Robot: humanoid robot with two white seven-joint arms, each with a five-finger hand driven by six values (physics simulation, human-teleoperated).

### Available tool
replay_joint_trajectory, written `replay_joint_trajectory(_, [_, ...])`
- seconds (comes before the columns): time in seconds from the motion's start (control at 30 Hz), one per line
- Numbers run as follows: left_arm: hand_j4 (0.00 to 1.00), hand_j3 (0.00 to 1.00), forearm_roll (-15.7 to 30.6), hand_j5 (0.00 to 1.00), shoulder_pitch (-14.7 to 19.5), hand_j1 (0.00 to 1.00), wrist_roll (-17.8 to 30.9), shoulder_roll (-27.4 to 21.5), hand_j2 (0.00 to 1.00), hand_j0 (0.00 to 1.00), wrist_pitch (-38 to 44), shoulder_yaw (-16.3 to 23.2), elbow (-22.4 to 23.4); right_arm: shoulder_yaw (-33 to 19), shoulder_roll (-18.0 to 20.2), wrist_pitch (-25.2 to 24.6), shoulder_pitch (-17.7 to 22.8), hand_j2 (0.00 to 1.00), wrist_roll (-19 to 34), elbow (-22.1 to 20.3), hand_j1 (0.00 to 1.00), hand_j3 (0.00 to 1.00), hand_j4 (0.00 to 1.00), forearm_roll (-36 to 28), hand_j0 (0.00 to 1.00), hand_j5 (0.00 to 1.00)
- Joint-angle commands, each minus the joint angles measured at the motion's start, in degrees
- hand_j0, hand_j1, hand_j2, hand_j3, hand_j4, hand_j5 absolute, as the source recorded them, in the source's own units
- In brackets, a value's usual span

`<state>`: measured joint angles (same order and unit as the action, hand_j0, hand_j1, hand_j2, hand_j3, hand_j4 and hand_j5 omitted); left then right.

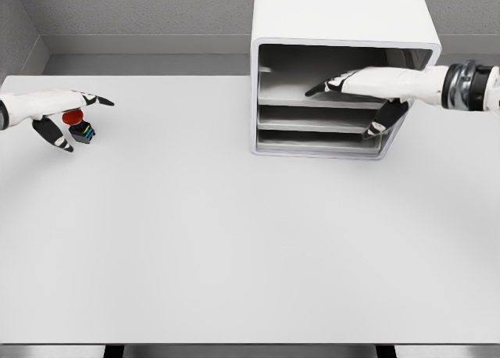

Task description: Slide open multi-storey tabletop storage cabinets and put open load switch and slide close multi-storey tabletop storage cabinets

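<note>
1. Load switch (80,127): we see it at the bench's nine o'clock edge, a small block with a round red cap on a dark body that carries coloured marks.
2. Our left hand (61,117) is open around it. The index finger points out over the red cap and the thumb curls beneath the dark body. The switch rests on the bench (234,248).
3. We judge the switch to be light, rigid and hard-shelled. The domed cap looks smooth and may slip, so the squarer dark body is the better place to pinch.
4. The storage cabinet (344,22) stands at about one o'clock, well apart from the switch. It is a glossy white box with rounded corners and three stacked levels showing grey insides.
5. Our right hand (367,92) reaches into the cabinet front with nothing in it. Its fingers extend along the top level and its thumb drops toward the lower ones.
6. The bench is a plain, matte, pale grey slab. We expect the drawers to slide stiffly along straight tracks.
</note>
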<state>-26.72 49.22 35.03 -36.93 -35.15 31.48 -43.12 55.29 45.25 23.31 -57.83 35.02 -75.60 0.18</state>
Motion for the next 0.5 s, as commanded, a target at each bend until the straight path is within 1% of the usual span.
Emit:
replay_joint_trajectory(0.0, [1.00,1.00,0.3,1.00,0.0,1.00,0.0,0.2,1.00,1.00,0.2,-0.1,0.5,1.2,-0.7,-0.3,0.0,1.00,0.0,1.1,1.00,1.00,1.00,-0.3,1.00,1.00])
replay_joint_trajectory(0.07, [0.98,0.98,0.4,0.98,0.1,0.98,0.0,0.2,0.98,0.98,0.2,-0.1,1.1,2.3,-0.8,-0.3,-0.4,1.00,0.0,1.0,1.00,1.00,1.00,-0.2,1.00,1.00])
replay_joint_trajectory(0.17, [0.91,0.91,0.3,0.91,0.1,0.91,0.0,0.2,0.91,0.91,0.2,-0.1,1.5,2.4,-0.7,-0.2,-0.5,1.00,0.0,0.7,1.00,1.00,1.00,0.1,1.00,1.00])
replay_joint_trajectory(0.23, [0.92,0.92,0.0,0.92,0.1,0.92,0.0,0.1,0.92,0.92,0.2,-0.1,1.5,2.5,-0.5,0.1,-0.6,1.00,0.0,0.4,1.00,1.00,1.00,0.2,1.00,1.00])
replay_joint_trajectory(0.27, [0.92,0.92,-1.5,0.92,0.4,0.92,0.0,0.3,0.92,0.92,0.2,-0.2,1.5,3.0,-0.5,0.2,-0.8,1.00,0.0,0.3,1.00,1.00,1.00,0.3,1.00,1.00])
replay_joint_trajectory(0.3, [0.91,0.91,-1.5,0.91,0.8,0.91,0.0,0.3,0.91,0.91,0.2,-0.2,1.9,3.2,-0.4,0.2,-1.1,1.00,0.0,0.0,1.00,1.00,1.00,0.3,1.00,1.00])
replay_joint_trajectory(0.33, [0.88,0.88,-1.5,0.88,0.8,0.88,0.0,0.4,0.88,0.88,0.2,-0.2,2.2,3.2,-0.3,0.2,-1.1,1.00,0.0,-0.9,1.00,1.00,1.00,0.3,1.00,1.00])
replay_joint_trajectory(0.43, [0.85,0.85,-1.5,0.85,0.9,0.85,0.0,0.3,0.85,0.85,0.2,-0.2,2.2,3.6,-0.1,0.3,-1.1,1.00,0.0,-2.5,1.00,1.00,1.00,0.3,1.00,1.00])
replay_joint_trajectory(0.47, [0.83,0.83,-1.5,0.83,0.8,0.83,0.0,0.3,0.83,0.83,0.2,-0.2,2.3,3.6,0.5,0.3,-1.1,1.00,0.0,-3.1,1.00,1.00,1.00,0.3,1.00,1.00])
